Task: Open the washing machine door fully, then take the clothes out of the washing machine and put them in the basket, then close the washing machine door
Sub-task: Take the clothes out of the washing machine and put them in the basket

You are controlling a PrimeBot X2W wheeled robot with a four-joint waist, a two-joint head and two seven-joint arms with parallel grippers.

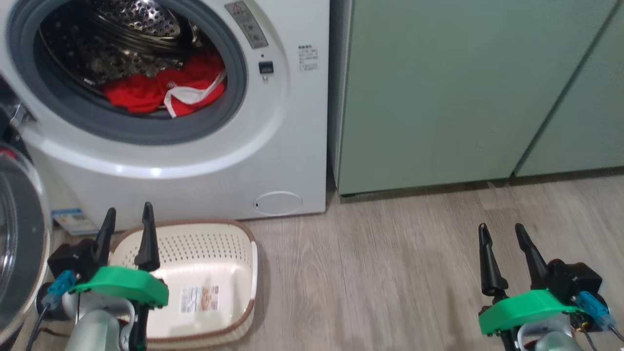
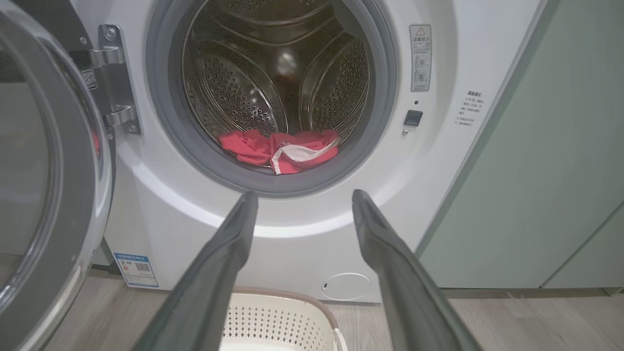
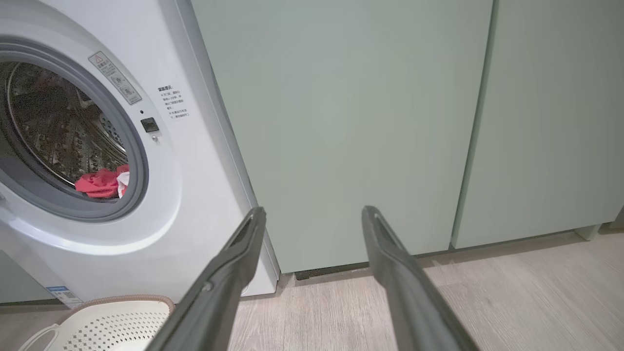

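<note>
The white washing machine point(image 1: 273, 146) stands with its round door point(image 1: 19, 243) swung open at the far left, glass bowl showing. Red clothes point(image 1: 165, 90) with white trim lie at the front of the steel drum, also seen as clothes point(image 2: 280, 148) and clothes point(image 3: 100, 183). A cream perforated basket point(image 1: 195, 246) with a brown rim sits on the floor below the opening. My left gripper point(image 1: 127, 213) hovers open over the basket's left part, holding nothing. My right gripper point(image 1: 502, 233) is open and empty over the floor, well right of the machine.
Pale-green cabinet doors point(image 1: 463, 97) stand right of the machine. Wood-look floor point(image 1: 380, 273) stretches between basket and right gripper. The door hinge point(image 2: 114, 80) is on the machine's left. A blue label sticker point(image 2: 136, 269) is low on the front.
</note>
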